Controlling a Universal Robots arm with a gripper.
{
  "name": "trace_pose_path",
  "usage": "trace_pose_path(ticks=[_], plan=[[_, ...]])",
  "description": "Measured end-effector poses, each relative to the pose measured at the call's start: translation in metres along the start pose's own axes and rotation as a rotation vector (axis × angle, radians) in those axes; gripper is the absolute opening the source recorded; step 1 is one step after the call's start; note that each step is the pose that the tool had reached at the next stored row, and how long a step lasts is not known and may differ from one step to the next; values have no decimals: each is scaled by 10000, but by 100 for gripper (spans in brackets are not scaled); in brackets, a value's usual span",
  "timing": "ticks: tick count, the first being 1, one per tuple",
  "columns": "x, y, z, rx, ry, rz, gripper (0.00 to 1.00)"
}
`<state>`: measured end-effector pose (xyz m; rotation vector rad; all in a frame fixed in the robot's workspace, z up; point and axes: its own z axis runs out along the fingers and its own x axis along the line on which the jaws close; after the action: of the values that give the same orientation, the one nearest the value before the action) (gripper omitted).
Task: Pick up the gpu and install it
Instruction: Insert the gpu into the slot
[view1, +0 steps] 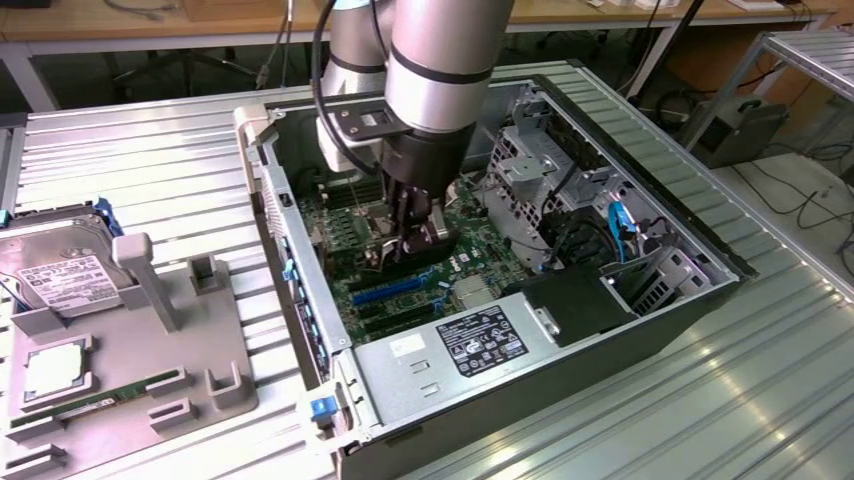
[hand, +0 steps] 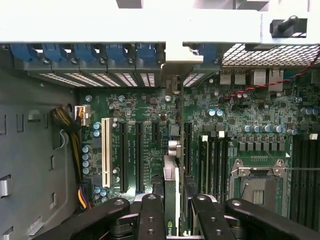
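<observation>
- My gripper (view1: 414, 248) is at the centre of the exterior view, down inside the open computer case (view1: 694, 275).
- My jaws pinch the gpu (hand: 171, 187), edge-on between my fingers (hand: 150, 215).
- The gpu is close over the motherboard (hand: 210, 120), in line with the black slots (hand: 139, 155). I cannot tell whether it touches them.

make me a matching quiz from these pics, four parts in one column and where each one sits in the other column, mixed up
Things
1. gpu
2. hard drive
3. white slot
4. power supply

Places
a. labelled box in a corner of the open case
b. on the grey tray outside the case
c. clamped in the tool, over the motherboard
d. empty, on the motherboard

Pairs: 1-c, 2-b, 3-d, 4-a
</observation>
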<state>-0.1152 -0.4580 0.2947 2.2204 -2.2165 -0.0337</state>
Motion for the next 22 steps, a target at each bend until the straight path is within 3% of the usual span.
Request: trace_pose_path(ticks=[6,8,13,15,16,17,22], plan=[[18,-1,49,7,-4,108,26],[23,-4,85,81,-9,111,26],[53,5,167,91,-14,274,26],[54,34,250,92,-27,256,26],[42,37,297,94,-125,241,26],[42,79,304,96,-125,180,26],[40,64,279,96,-119,178,26]])
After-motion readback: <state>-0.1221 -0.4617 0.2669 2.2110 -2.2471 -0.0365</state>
